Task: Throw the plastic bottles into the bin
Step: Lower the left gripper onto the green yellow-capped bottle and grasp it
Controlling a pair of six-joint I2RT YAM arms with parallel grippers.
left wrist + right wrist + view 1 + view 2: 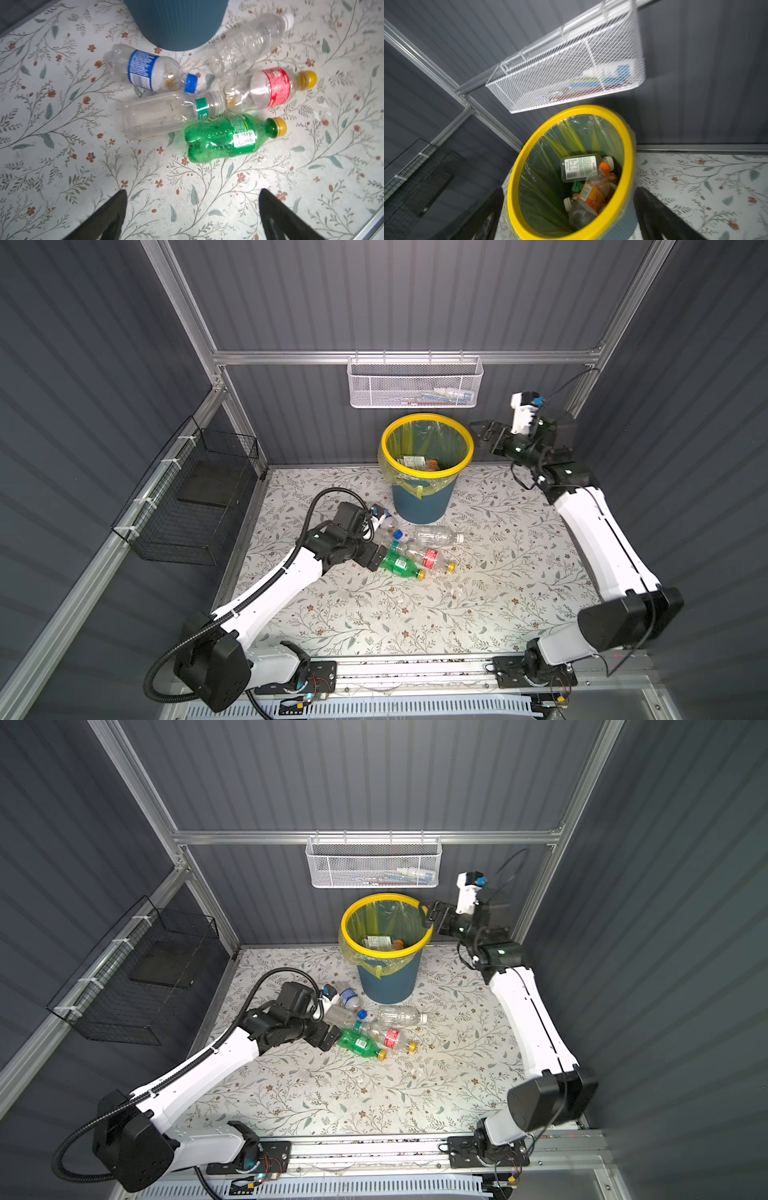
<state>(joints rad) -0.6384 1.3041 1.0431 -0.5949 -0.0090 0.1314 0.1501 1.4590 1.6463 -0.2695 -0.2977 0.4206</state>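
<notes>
Several plastic bottles lie in a cluster on the floral table in front of the bin: a green one, a red-labelled one, a blue-labelled one, a clear one with a green neck band and a larger clear one. My left gripper hovers open and empty just short of the green bottle. Raised beside the bin's yellow rim, my right gripper is open and empty. Inside the bin lie an orange-labelled bottle and a white-labelled one.
A white mesh basket hangs on the back wall just above the bin. A black wire basket is fixed to the left wall. Grey panelled walls close in three sides of the table.
</notes>
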